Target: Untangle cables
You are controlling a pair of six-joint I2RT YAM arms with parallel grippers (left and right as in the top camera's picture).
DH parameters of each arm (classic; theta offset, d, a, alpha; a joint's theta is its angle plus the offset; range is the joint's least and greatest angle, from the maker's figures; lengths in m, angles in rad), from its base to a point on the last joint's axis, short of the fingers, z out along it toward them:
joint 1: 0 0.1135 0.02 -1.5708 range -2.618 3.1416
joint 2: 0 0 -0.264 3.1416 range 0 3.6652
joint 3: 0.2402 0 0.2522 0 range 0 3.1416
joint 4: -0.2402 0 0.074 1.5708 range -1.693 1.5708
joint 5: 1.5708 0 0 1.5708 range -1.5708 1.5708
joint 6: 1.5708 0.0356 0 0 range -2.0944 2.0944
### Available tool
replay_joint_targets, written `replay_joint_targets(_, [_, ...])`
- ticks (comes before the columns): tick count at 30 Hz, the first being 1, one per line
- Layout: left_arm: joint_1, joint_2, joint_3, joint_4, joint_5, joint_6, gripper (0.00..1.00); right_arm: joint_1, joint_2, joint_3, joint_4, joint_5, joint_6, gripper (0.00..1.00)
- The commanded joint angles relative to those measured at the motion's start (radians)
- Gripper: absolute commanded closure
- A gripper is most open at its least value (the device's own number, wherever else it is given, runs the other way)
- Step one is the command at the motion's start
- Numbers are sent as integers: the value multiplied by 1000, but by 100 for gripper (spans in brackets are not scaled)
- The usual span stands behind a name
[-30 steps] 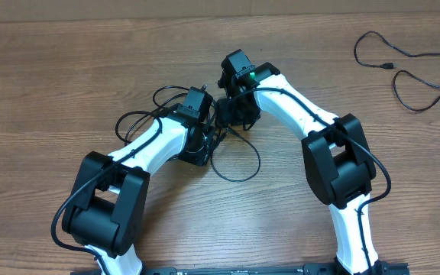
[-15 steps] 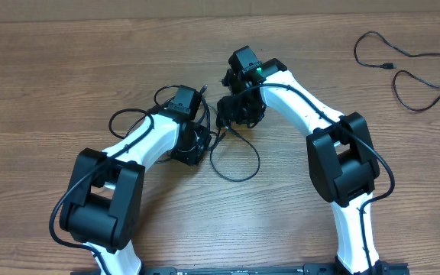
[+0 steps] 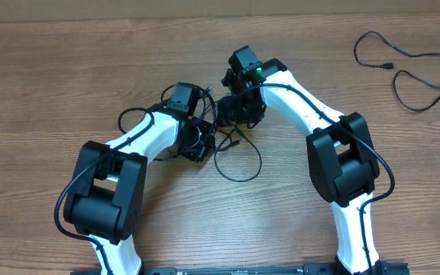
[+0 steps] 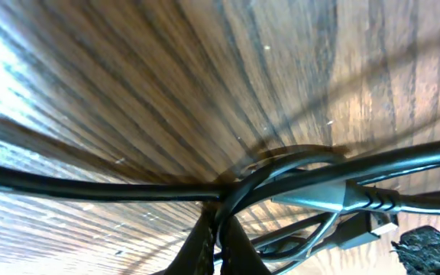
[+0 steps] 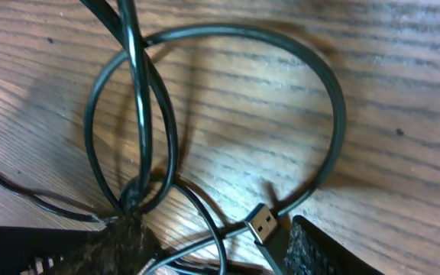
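One cable (image 3: 407, 67) lies free, far right. The rest form a tangle (image 3: 231, 153) at centre, between the grippers. Left gripper (image 4: 218, 241) is closed at the tangle; whether it pinches a cord, cannot tell. Right gripper (image 5: 212, 237) is open, straddling a plug (image 5: 263, 224). Most untangling is left.

surface: wooden table (image 3: 52, 76), grain running left to right | centre: tangled black cables (image 3: 235, 180), one wide loop flat on the wood, a silver-tipped plug (image 5: 262, 224) resting inside the knot | far right corner: separate thin black cable (image 3: 412, 55), loosely curled, well apart
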Motion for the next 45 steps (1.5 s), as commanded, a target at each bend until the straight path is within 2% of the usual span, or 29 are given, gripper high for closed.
replay_joint_targets(1, [10, -48, -19, -37, -32, 104, 96, 2, -35, -7, -12, -5, -5, 39])
replay_joint_targets(4, [27, -130, -19, -70, -49, 157, 96, -13, -37, 0, -39, -34, -5, 38])
replay_joint_targets(6, [33, -158, -19, -106, -55, 160, 96, -19, -37, 32, -103, -124, -63, 33])
replay_joint_targets(8, [35, -161, -19, -109, -52, 160, 96, -19, -37, 37, -137, -124, -69, 32])
replay_joint_targets(12, [41, -161, -19, -105, -75, 158, 96, -19, -37, 36, -202, -148, 16, 33])
replay_joint_targets(14, [41, -161, -19, -80, -70, 151, 96, -18, -37, 16, -201, -147, 110, 37])
replay_joint_targets(20, [44, -161, -19, -74, -47, 136, 96, -13, -37, -52, -148, -148, 154, 37])
replay_joint_targets(27, [44, -161, -19, -43, -8, 121, 96, 20, -35, -82, -102, -134, 169, 39])
replay_joint_targets(45, [129, -161, -19, -5, 122, 121, 96, 33, -35, -82, -133, -3, 211, 42])
